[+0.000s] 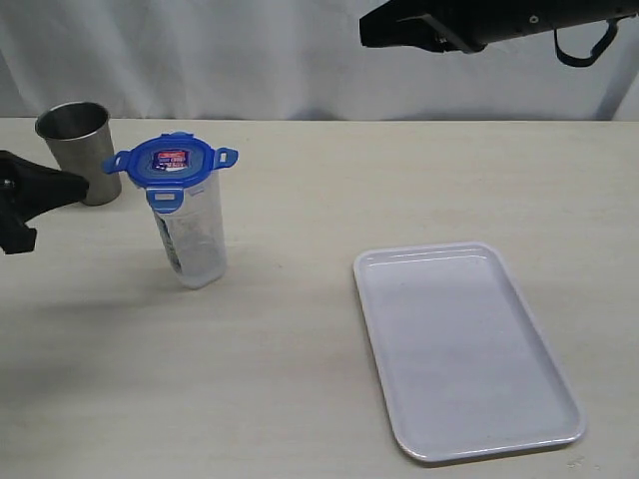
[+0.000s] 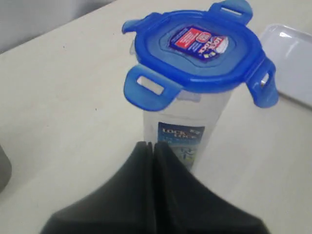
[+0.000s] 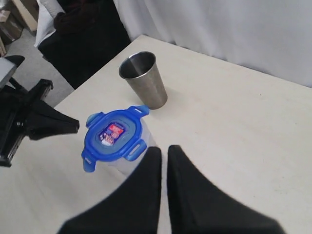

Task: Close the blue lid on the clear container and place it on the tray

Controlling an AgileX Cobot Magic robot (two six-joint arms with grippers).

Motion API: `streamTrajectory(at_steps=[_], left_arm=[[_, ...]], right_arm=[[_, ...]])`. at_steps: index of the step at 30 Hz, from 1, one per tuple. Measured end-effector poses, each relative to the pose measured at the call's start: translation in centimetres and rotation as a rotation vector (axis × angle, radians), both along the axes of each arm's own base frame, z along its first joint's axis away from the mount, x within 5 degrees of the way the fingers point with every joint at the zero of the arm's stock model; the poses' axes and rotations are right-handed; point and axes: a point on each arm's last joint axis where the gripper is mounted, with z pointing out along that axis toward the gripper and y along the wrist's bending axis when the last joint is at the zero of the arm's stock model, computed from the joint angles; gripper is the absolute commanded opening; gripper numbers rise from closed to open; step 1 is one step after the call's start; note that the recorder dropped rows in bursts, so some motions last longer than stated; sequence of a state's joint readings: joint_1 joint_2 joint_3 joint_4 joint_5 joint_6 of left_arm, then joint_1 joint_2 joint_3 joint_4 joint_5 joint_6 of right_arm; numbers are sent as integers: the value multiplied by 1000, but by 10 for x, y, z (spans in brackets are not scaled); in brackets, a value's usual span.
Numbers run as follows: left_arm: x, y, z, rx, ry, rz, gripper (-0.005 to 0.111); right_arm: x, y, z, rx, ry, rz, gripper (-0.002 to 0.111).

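At the left edge of the exterior view, the left hand is pinched narrow and holds nothing. Its tip is near the grey metal cup and points toward the clear container. The container stands left of centre on the tabletop. The blue lid sits on top with its tabs flared outward, so it is probably unlatched. Press each tab down squarely while the other hand braces the tall body, or it may tip. The tray lies lower right, well apart. The right hand, at upper right, is also narrow and empty.

Upright grey metal cup on beige table
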State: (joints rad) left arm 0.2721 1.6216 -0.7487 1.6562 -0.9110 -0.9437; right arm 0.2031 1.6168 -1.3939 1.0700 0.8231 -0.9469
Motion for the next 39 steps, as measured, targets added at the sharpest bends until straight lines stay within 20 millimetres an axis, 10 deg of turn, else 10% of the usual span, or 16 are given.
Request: streamTrajectory(at_steps=[8,11,16,32,39], left_arm=[[18,2,18,-35,-186,100,36],[30,8,22,-45,-100,257,4],[53,16,55,-47,-50,301,0],[67,-20,21,140,-15,173,0],[64,-27,24,70,-1,110,0]], right_arm=[[-21,17,-23,-55,110,228,5],[-8,35,-53,-72,161,194,5],[13,43,-71,-87,165,159,5],[-27,94,-83,-116,115,445,5],[-18,104,-118,-138,194,450,5]])
